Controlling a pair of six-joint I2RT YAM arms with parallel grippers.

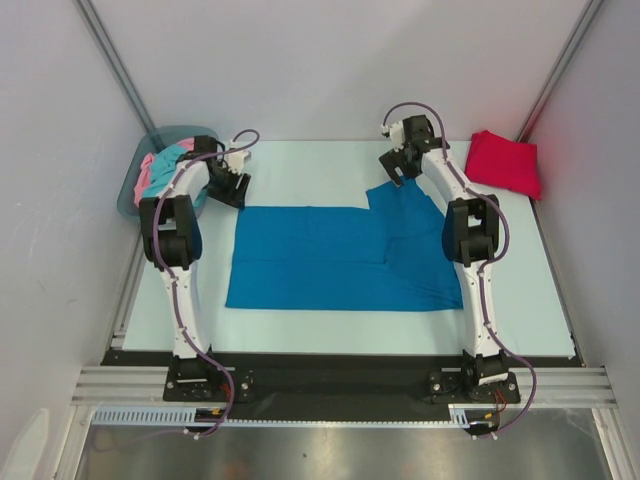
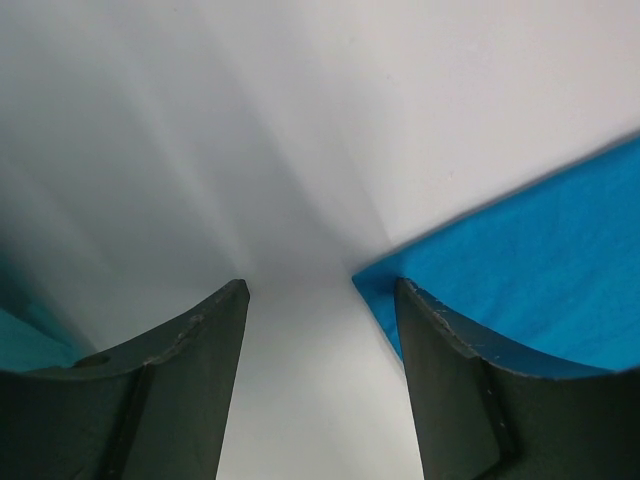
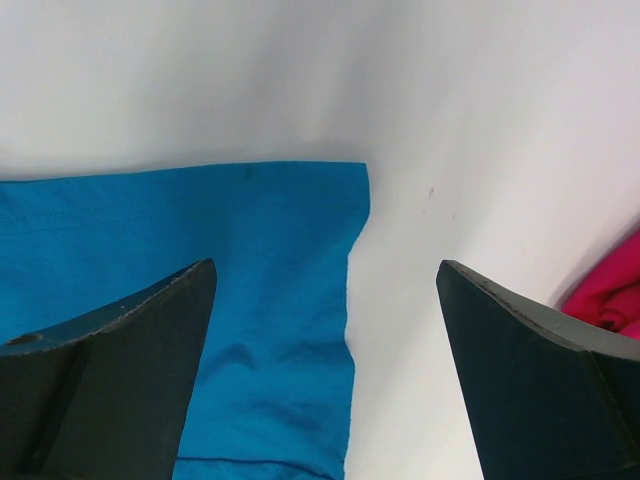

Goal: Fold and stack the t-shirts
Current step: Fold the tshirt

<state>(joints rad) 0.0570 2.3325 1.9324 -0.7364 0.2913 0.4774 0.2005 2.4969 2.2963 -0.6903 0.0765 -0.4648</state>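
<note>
- blue t-shirt (image 1: 330, 260) lies spread flat mid-table (image 1: 300, 165), sleeve (image 1: 405, 205) toward 1 o'clock.
- left claw (image 2: 320, 285) released, empty, beside its 10 o'clock corner.
- right claw (image 3: 325, 264) released, empty, above the sleeve edge.
- red t-shirt (image 1: 505, 163) at 2 o'clock.
- pink and turquoise ones (image 1: 160, 165), perhaps crumpled, in bin (image 1: 128, 195) at 10 o'clock.

On my feed I see a plain deep blue t-shirt (image 1: 335, 260) against a pale, whitish surface (image 1: 300, 165). The red t-shirt (image 1: 506, 163) is solid bright red. A turquoise shirt (image 1: 172, 157) and a pink shirt (image 1: 146, 175) show in the grey-blue bin (image 1: 175, 130). The left end effector (image 2: 320, 290) and right end effector (image 3: 325, 265) are matte black.
</note>
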